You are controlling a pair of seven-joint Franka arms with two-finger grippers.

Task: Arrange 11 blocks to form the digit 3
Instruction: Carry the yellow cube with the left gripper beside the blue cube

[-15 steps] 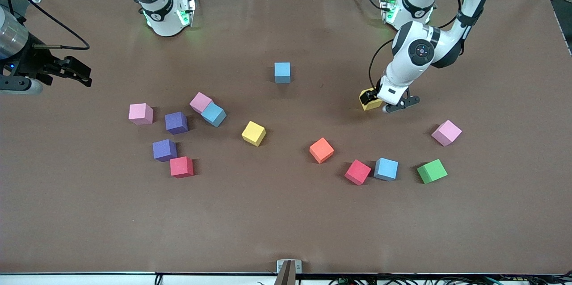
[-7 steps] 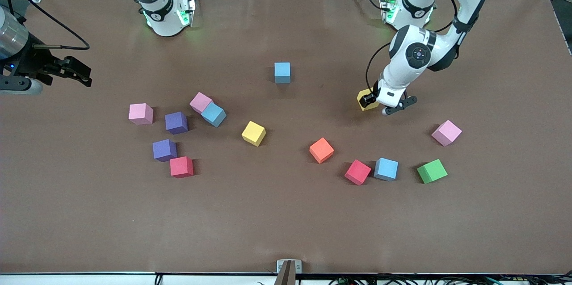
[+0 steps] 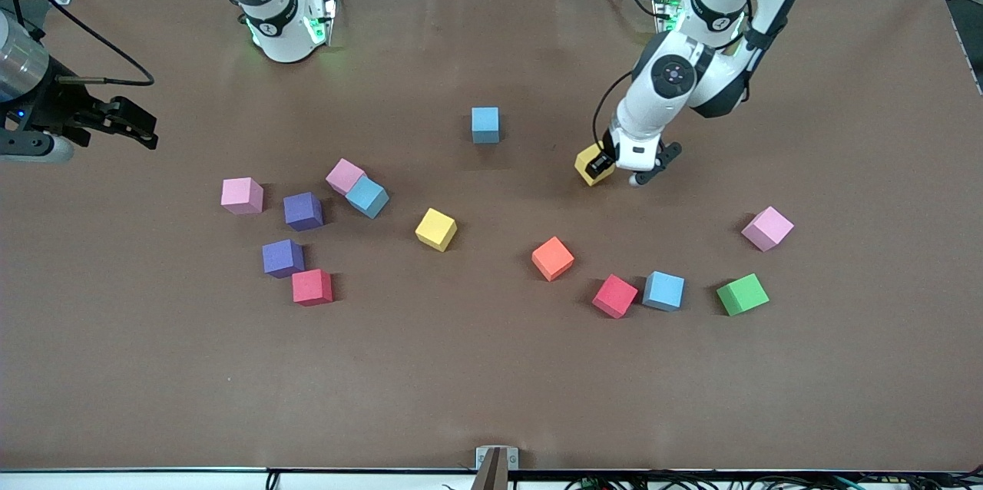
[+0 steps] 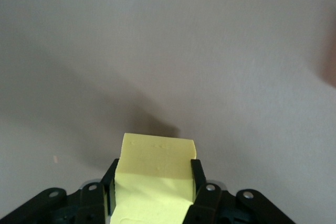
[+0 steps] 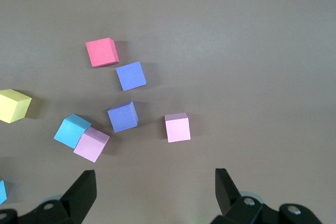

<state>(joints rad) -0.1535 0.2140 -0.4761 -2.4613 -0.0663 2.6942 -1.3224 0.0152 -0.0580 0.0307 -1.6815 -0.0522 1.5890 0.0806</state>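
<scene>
I have the left end effector (image 3: 607, 167) pinching a yellow block (image 3: 591, 164) over the desk (image 3: 491, 382); I should set it squarely beside the lone light blue block (image 3: 485, 124). The right end effector (image 3: 127, 125) waits spread. I count three light blue, two yellow, two red, two purple, one orange, one green, three pink.

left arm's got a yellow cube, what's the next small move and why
Probably carry it on toward the lone blue block and set it down beside it. The left gripper is shut on the yellow block, above bare table, and no figure is built yet. The right gripper waits, open.
</scene>
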